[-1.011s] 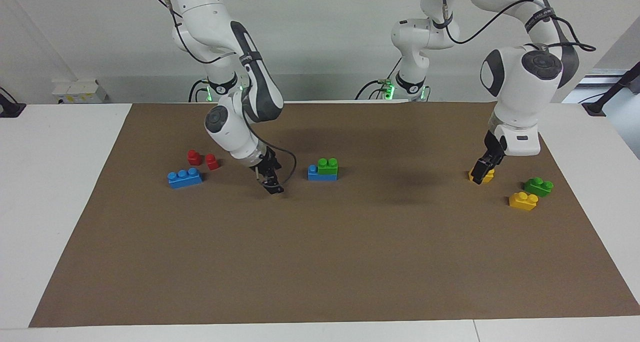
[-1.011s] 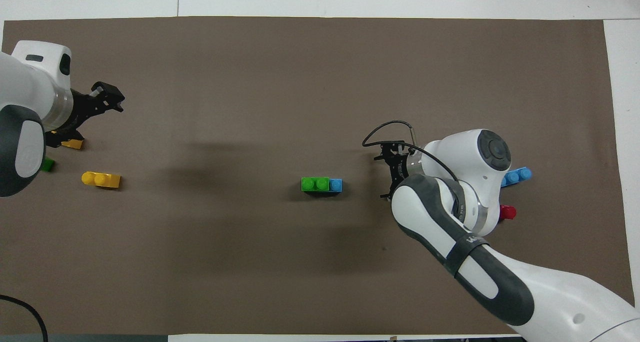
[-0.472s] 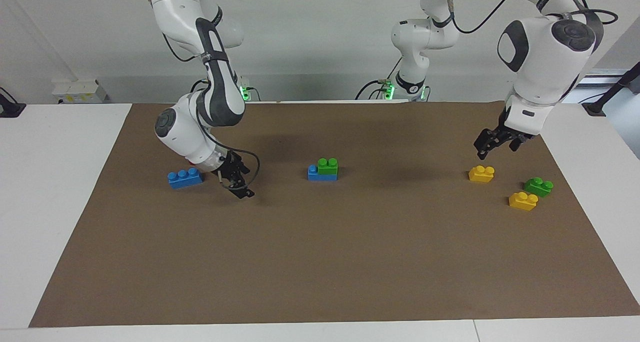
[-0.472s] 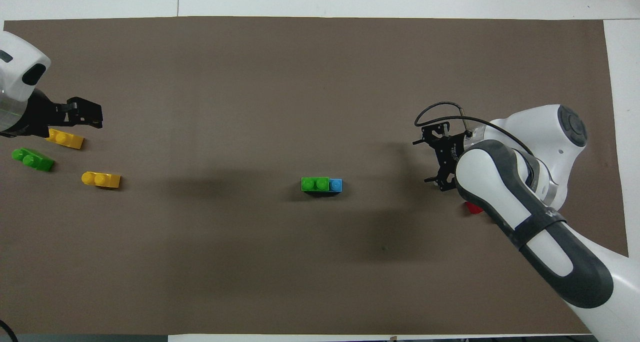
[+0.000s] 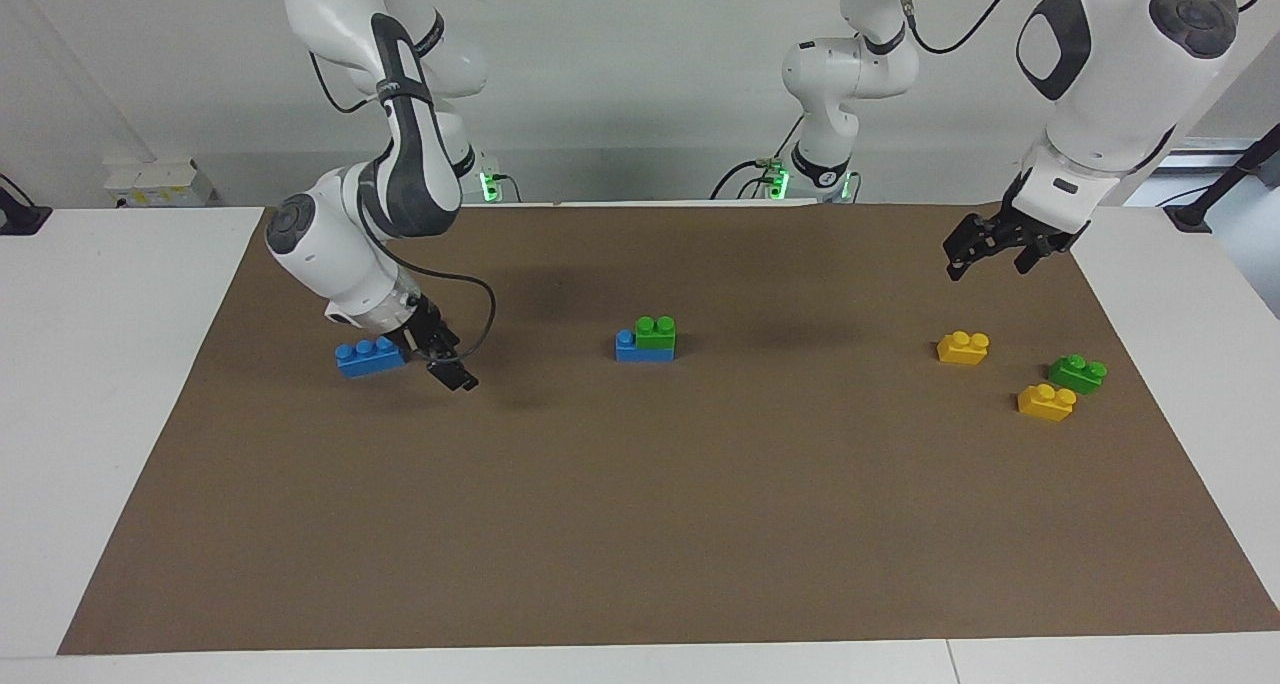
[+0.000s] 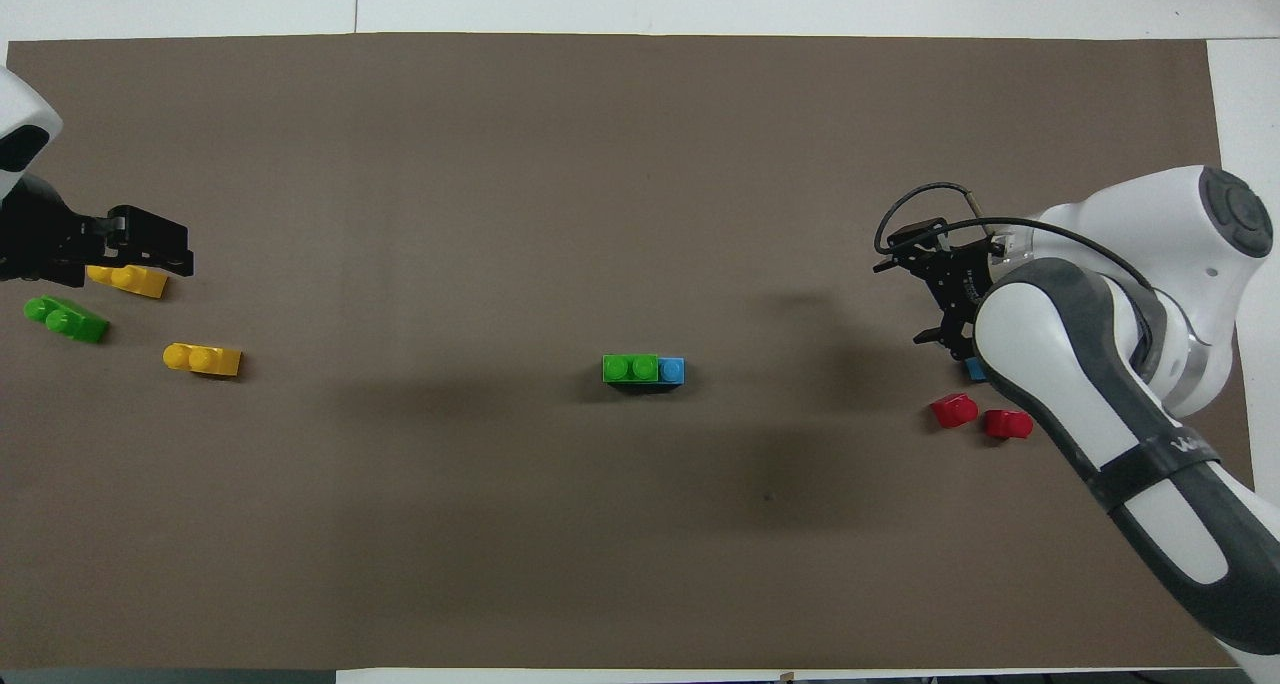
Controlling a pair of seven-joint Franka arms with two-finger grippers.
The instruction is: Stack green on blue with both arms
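A green brick (image 5: 656, 331) sits on a blue brick (image 5: 632, 350) at the middle of the mat; the stack also shows in the overhead view (image 6: 631, 368). My right gripper (image 5: 447, 364) is open and empty, low beside a second blue brick (image 5: 370, 356) toward the right arm's end of the table. My right arm hides most of that brick in the overhead view (image 6: 975, 369). A second green brick (image 5: 1077, 373) lies toward the left arm's end of the table. My left gripper (image 5: 990, 260) is open and empty, raised over the mat near a yellow brick (image 5: 963, 347).
Another yellow brick (image 5: 1046, 402) lies beside the loose green brick. Two small red bricks (image 6: 955, 410) (image 6: 1008, 424) lie by my right arm, hidden in the facing view. A brown mat (image 5: 640, 524) covers the white table.
My right gripper has swung away from the stack to beside the loose blue brick. My left gripper has risen higher above the mat and drawn back toward the robots.
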